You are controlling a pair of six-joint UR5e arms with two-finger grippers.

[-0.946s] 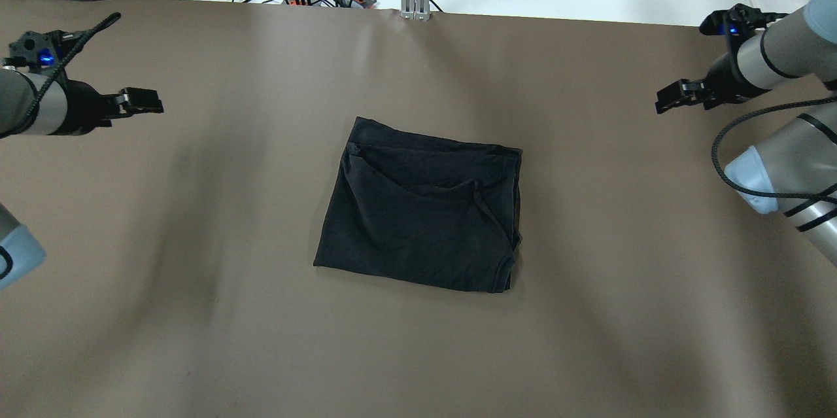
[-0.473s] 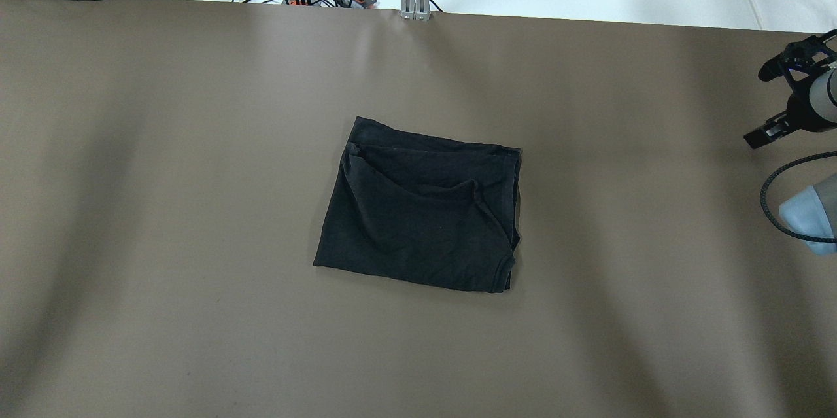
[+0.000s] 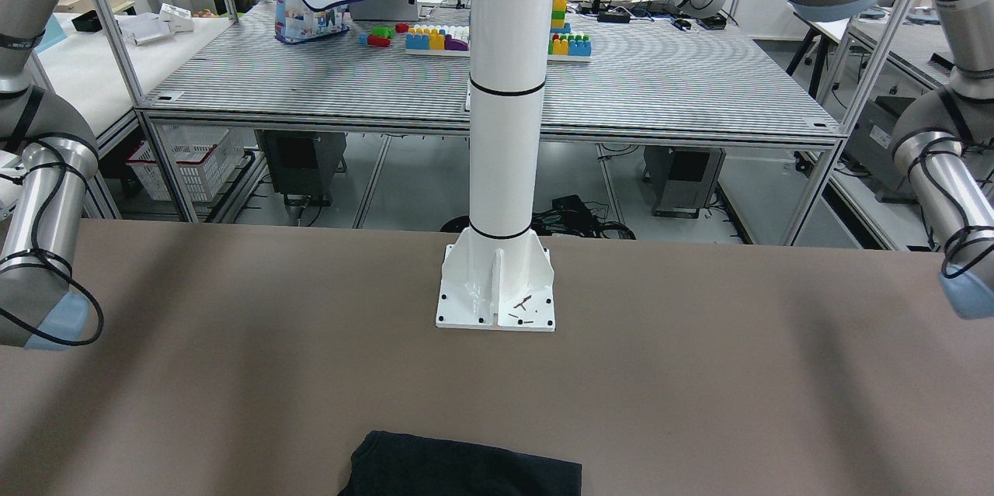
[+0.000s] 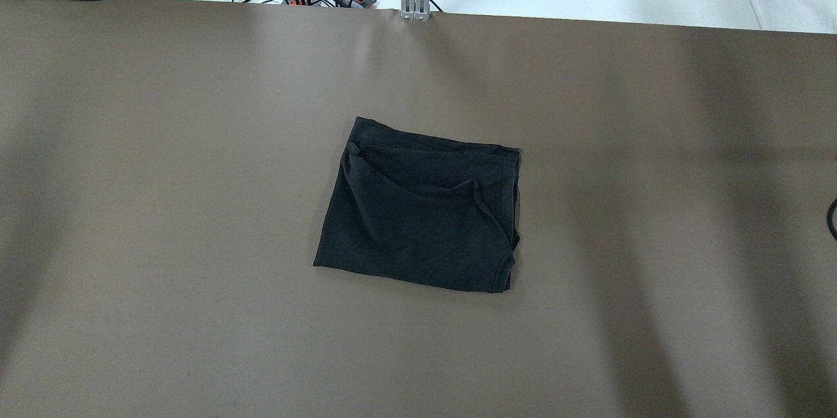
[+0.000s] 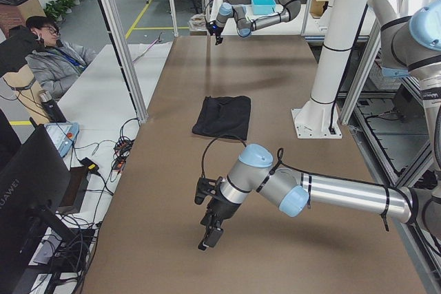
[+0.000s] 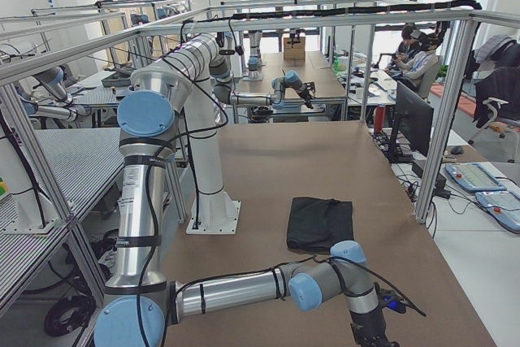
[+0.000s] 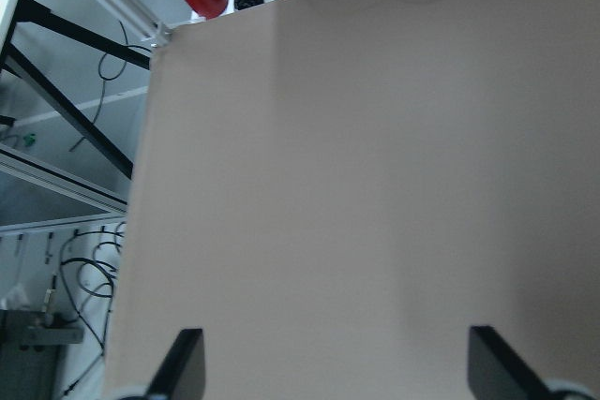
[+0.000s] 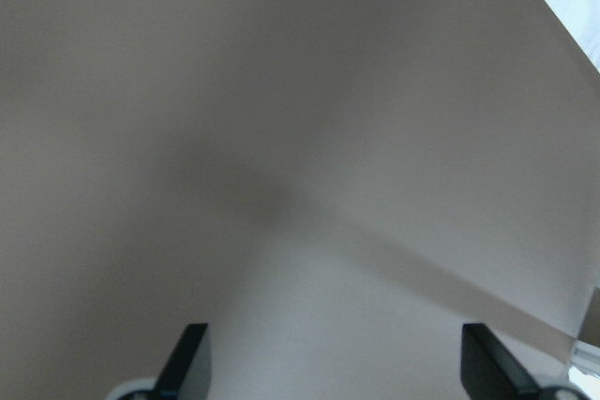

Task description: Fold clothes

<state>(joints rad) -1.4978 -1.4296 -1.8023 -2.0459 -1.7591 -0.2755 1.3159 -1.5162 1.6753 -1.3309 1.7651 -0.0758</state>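
The folded black matte fabric piece (image 4: 422, 209) lies on the brown table (image 4: 163, 176); left gripper (image 7: 337, 367) and right gripper (image 8: 336, 358) gape wide, empty.

The clothes (image 4: 418, 209) sit on the table (image 4: 163, 143) out in front of the pillar (image 3: 505, 131), well apart. The left gripper (image 7: 337, 377) hangs way off its left, the right gripper (image 8: 333, 362) off its right.

The clothes (image 4: 418, 209) are plain black, the table (image 4: 163, 143) brown, the pillar (image 3: 506, 131) white.
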